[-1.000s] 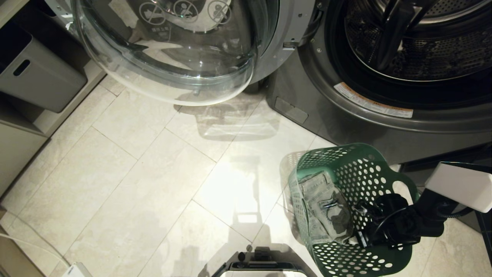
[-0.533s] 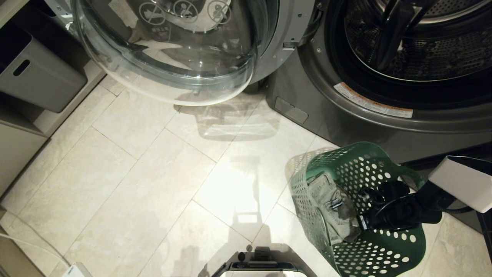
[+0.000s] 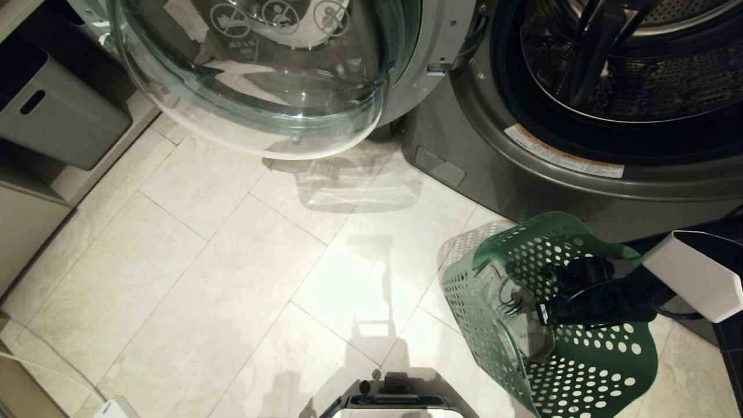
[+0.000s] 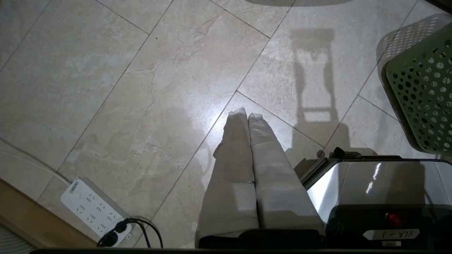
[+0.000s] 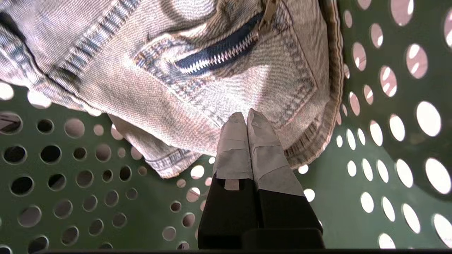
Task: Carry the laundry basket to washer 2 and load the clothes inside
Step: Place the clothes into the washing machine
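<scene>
The dark green perforated laundry basket (image 3: 580,371) is tipped steeply on its side just in front of a dark grey front-load washer (image 3: 522,186). The washer's glass door (image 3: 255,75) is swung open to the left, its drum (image 3: 627,69) is exposed, and no number label shows. The pale denim clothes (image 3: 525,337) lie against the basket's low wall. My right gripper (image 3: 537,313) reaches inside the basket, with the arm passing over its handle rim. In the right wrist view the gripper (image 5: 247,114) is shut, its taped tips against the clothes (image 5: 212,81) and the basket (image 5: 70,197) behind them. My left gripper (image 4: 247,114) hangs shut over the floor.
A grey storage bin (image 3: 58,116) sits on a low shelf at the left. A white power strip (image 4: 93,208) with a black plug lies on the tiles near the wall. My own base (image 3: 400,400) shows at the near edge. Pale tile floor (image 3: 220,278) spreads left of the basket.
The basket has tipped further onto its side and shifted right and nearer as my right arm moved across. The clothes slid against the lower wall. The left arm stayed still.
</scene>
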{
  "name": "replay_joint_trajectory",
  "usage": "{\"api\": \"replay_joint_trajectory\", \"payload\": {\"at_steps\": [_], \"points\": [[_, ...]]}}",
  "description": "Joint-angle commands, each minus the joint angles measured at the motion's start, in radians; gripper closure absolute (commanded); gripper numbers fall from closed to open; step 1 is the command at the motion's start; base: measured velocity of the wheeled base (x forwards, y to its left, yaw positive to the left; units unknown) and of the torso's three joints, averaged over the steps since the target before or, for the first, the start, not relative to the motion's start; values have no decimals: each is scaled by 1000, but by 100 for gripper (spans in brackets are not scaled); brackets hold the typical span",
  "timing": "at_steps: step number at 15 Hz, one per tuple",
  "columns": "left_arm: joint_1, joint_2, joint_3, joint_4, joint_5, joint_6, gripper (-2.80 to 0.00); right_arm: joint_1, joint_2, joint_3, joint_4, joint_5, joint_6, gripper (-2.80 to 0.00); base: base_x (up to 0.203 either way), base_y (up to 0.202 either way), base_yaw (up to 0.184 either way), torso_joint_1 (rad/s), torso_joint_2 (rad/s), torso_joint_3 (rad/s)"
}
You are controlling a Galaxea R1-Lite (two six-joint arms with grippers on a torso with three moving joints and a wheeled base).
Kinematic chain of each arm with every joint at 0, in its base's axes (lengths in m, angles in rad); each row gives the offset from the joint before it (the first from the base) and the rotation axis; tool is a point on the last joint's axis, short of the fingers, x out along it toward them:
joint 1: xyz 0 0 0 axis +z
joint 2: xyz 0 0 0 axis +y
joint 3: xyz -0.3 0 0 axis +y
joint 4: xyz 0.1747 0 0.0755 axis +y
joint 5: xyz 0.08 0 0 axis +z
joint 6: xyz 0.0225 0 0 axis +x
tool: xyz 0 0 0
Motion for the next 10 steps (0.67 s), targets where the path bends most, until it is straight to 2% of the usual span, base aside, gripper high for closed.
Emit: {"api": "replay_joint_trajectory", "payload": {"at_steps": [1,6,10], "points": [[0,1,0,0,0,0,0,2,-7,-6,-3,2,-1,0,0,0,0,0,0,0],[0,1,0,0,-1,0,0,3,-49,48,93,15,-18,0,0,0,0,0,0,0],[0,1,0,0,0,0,0,2,-21,120,95,45,-55,0,0,0,0,0,0,0]]}}
